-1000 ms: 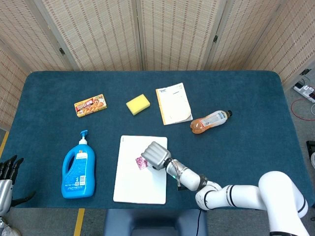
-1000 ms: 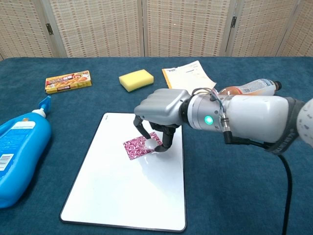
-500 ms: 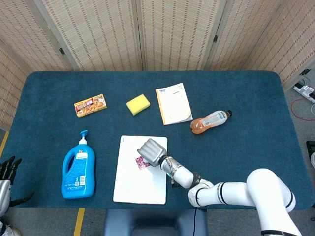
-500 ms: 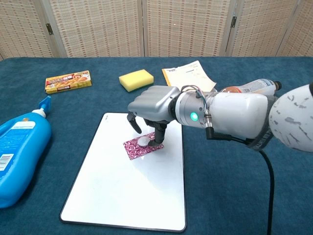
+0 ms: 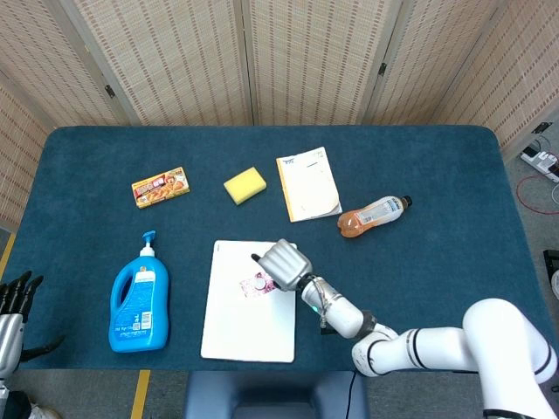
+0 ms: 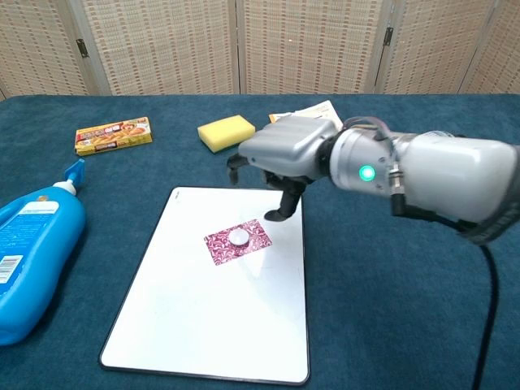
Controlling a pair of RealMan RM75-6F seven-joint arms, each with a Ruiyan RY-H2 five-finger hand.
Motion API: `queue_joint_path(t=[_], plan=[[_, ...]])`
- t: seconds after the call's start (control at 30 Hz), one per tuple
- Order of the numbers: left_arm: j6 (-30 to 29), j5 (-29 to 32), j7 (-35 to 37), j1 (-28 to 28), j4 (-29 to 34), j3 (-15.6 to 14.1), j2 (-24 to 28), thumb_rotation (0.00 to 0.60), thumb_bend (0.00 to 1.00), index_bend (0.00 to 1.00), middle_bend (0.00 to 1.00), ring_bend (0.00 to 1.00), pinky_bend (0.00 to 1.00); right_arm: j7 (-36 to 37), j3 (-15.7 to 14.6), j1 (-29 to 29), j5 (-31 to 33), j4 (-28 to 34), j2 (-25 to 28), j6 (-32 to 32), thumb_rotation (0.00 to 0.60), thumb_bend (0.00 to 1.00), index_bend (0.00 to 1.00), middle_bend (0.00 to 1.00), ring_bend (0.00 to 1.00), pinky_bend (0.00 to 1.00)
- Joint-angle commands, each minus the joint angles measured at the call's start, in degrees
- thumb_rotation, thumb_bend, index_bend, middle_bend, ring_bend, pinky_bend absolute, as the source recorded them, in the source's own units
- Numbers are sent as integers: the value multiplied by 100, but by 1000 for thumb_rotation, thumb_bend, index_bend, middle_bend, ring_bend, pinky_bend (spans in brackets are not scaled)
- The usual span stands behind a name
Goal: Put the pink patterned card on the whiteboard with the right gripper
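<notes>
The pink patterned card (image 6: 238,241) lies flat on the whiteboard (image 6: 203,325), with a small white round piece on its middle. In the head view the card (image 5: 257,285) shows just left of my right hand (image 5: 284,264). My right hand (image 6: 284,154) hovers above and behind the card, lifted clear of it, fingers apart and holding nothing. My left hand (image 5: 12,301) shows at the far left edge of the head view, off the table, its fingers spread and holding nothing.
A blue bottle (image 5: 139,298) lies left of the whiteboard. Behind are a curry box (image 5: 160,186), a yellow sponge (image 5: 244,185), a booklet (image 5: 308,183) and a drink bottle (image 5: 373,215). The table's front edge runs just below the whiteboard.
My right hand has let go of the white piece and risen up and back to the right. The card stays on the whiteboard with the white piece on it.
</notes>
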State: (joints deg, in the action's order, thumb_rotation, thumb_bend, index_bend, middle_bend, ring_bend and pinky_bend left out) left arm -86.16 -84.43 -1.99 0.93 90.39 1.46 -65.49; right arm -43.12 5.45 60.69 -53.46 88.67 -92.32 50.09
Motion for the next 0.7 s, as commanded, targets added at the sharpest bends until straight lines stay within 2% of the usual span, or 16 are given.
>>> queue_joint_path(t=[0.03, 0.13, 0.2, 0.3, 0.37, 0.47, 0.57, 0.63, 0.7], plan=[[37, 9, -33, 46, 37, 33, 18, 600, 174, 44, 0, 0, 0, 144, -317, -773, -371, 1056, 868, 1121, 535, 330, 250, 824, 1000, 972], [72, 13, -96, 97, 86, 64, 13, 600, 174, 43, 0, 0, 0, 264, -589, -1333, -712, 1497, 1301, 1879, 537, 330, 250, 774, 998, 888], [94, 11, -152, 128, 128, 76, 4, 600, 174, 43, 0, 0, 0, 411, -785, -1662, -937, 1641, 1532, 2227, 538, 331, 250, 731, 959, 810], [100, -22, -260, 172, 228, 90, -17, 600, 174, 43, 0, 0, 0, 919, -1154, -2244, -1342, 1743, 1921, 2653, 537, 331, 248, 664, 821, 704], [91, -68, -316, 184, 290, 75, -23, 600, 174, 43, 0, 0, 0, 1333, -1340, -2577, -1582, 1726, 2083, 2873, 538, 330, 244, 633, 740, 694], [51, -118, -446, 184, 359, 57, -46, 600, 174, 43, 0, 0, 0, 1995, -1616, -3108, -1996, 1451, 2289, 3242, 542, 330, 220, 510, 606, 630], [6, -64, -560, 169, 429, 82, -79, 600, 175, 43, 0, 0, 0, 2541, -1769, -3566, -2240, 1115, 2415, 3542, 539, 330, 176, 312, 418, 440], [-55, 32, -698, 143, 507, 128, -125, 600, 174, 43, 0, 0, 0, 2863, -1815, -3840, -2408, 875, 2440, 3738, 540, 331, 145, 224, 301, 204], [-110, 48, -795, 135, 572, 151, -172, 600, 174, 43, 0, 0, 0, 3049, -1835, -4076, -2576, 646, 2447, 3933, 539, 331, 125, 166, 209, 31]])
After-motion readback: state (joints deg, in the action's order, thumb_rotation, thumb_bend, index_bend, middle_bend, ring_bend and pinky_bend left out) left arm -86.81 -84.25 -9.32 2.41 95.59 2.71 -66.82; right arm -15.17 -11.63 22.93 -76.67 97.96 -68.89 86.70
